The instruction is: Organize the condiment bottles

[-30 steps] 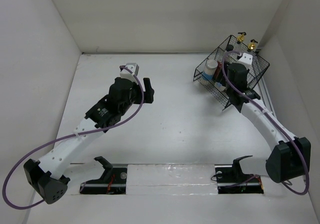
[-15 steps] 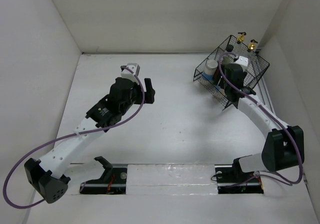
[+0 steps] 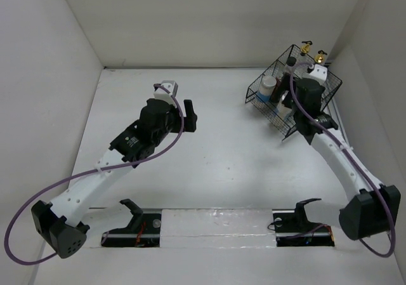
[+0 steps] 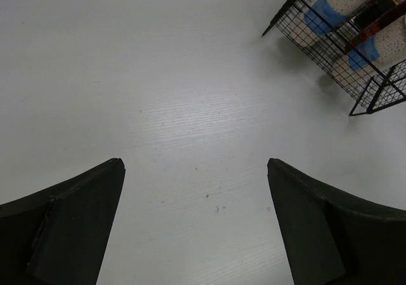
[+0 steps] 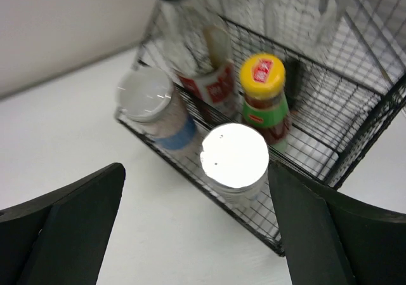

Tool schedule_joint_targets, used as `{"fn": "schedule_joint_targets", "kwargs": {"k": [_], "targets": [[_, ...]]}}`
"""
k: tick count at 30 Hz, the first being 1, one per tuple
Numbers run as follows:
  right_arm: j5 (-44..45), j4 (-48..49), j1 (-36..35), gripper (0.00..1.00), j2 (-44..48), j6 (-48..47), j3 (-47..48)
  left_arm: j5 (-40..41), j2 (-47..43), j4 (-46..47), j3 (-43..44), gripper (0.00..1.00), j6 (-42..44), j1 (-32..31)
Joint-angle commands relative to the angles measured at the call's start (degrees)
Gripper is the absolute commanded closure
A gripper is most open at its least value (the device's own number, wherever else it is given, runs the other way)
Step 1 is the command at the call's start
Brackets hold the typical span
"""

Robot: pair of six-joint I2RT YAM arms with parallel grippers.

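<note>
CORNERED: The condiment bottles (image 3: 269, 85) stand packed in a black wire basket (image 3: 255, 93) at the upper right of the overhead view. The basket is wedged close to where the back wall (image 3: 209, 25) meets the right-hand one, and two gold-spouted cruets (image 3: 307, 46) rise above its far rim. The white table (image 3: 222, 164) lies open across the centre and left, with walls closing it in on three sides.

The right arm runs up the right edge from the bottom of the frame and bends over the basket. Its wrist view looks down past the right gripper (image 5: 196, 171), fingers spread wide and holding nothing. Below, a silver-topped shaker (image 5: 235, 155) sits against the basket's near wall, with a second shaker (image 5: 144, 94) to its upper left. A yellow-capped sauce bottle (image 5: 261, 75) and a red-labelled jar (image 5: 212, 82) stand behind them.

The left arm slants from the lower left toward the centre. The left gripper (image 3: 188, 115) is also spread wide, over bare tabletop and well apart from the basket.
</note>
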State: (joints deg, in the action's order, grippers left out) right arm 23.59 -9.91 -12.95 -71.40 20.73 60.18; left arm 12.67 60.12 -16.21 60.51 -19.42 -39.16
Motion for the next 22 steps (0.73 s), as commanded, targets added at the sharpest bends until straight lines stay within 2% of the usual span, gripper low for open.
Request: {"fn": "schedule_joint_targets", "kwargs": {"k": [1, 6, 9, 10, 14, 17, 20, 22], "targets": [[-3.54, 1.56, -1.64, 0.00, 7.31, -1.39, 4.24, 0.95, -0.61, 0.21, 0.92, 0.08, -0.88, 0.13], [-11.18, 2.09, -5.76, 0.00, 17.15, -4.47, 4.24, 2.19, -5.61, 2.40, 0.76, 0.08, -1.40, 0.13], [-18.83, 1.56, -8.93, 0.00, 21.02, -5.00, 3.63, 3.42, -8.25, 3.81, 0.23, 0.08, -1.41, 0.13], [-23.29, 1.56, -10.94, 0.00, 21.73, -5.00, 2.76, 4.03, -9.92, 4.60, 0.22, 0.08, -1.93, 0.13], [-32.09, 3.84, -16.21, 0.00, 23.66, -3.77, -1.55, 5.34, -12.39, 5.92, -0.31, 0.08, -1.94, 0.13], [-32.12, 4.38, -19.30, 0.00, 24.29, -3.77, -4.72, 5.88, -12.39, 5.92, 0.22, 0.06, -1.94, 0.13], [-28.35, 4.38, -22.20, 0.00, 24.29, -3.77, -5.87, 4.12, -13.62, 8.20, -1.62, 0.08, -1.94, 0.13], [-25.63, 3.76, -23.35, 0.00, 24.29, -3.77, -5.87, 3.51, -13.62, 8.21, -2.15, 0.02, -1.94, 0.13]]}}
